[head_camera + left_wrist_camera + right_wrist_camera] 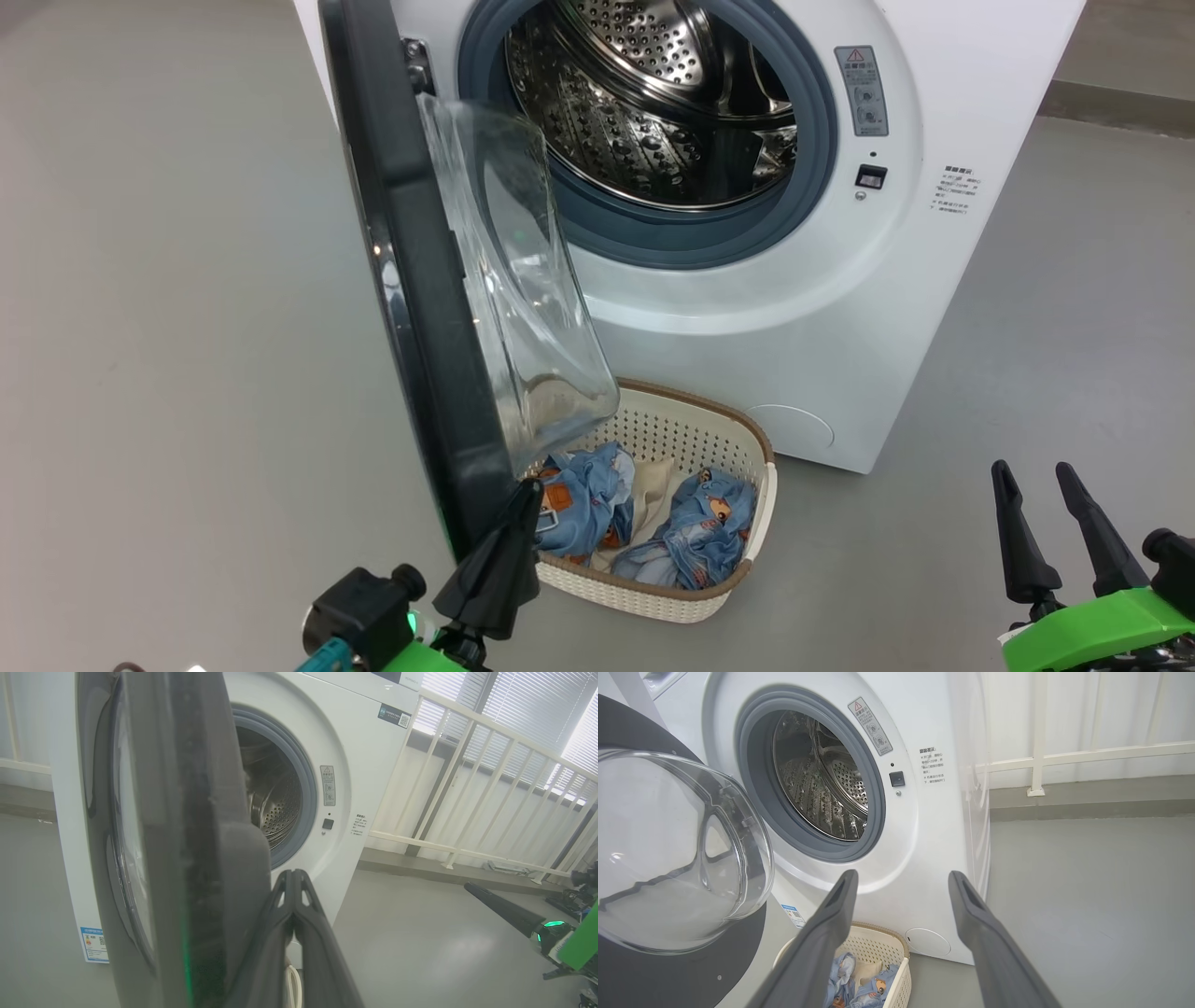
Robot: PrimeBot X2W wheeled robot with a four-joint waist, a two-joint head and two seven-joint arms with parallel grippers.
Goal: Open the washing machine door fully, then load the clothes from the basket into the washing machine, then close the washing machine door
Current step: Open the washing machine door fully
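Lower left of head view: left gripper, fingers pinched together, holding nothing, tip right at the lower edge of the washing machine door; can't tell if it touches. Left wrist view agrees: closed fingers just beside the door's dark rim. Lower right of head view: right gripper spread wide, empty, well apart from the machine and basket. Door stands open, edge-on to the head camera, left of centre, glass bowl bulging to the right. The washing machine is at upper centre, steel drum exposed. The basket sits on the floor, lower centre, just in front of the machine, its left end behind the bowl. The clothes lie in the basket: blue bear-print pieces either side of a cream piece. In the right wrist view the basket is at bottom centre, between that gripper's fingers.
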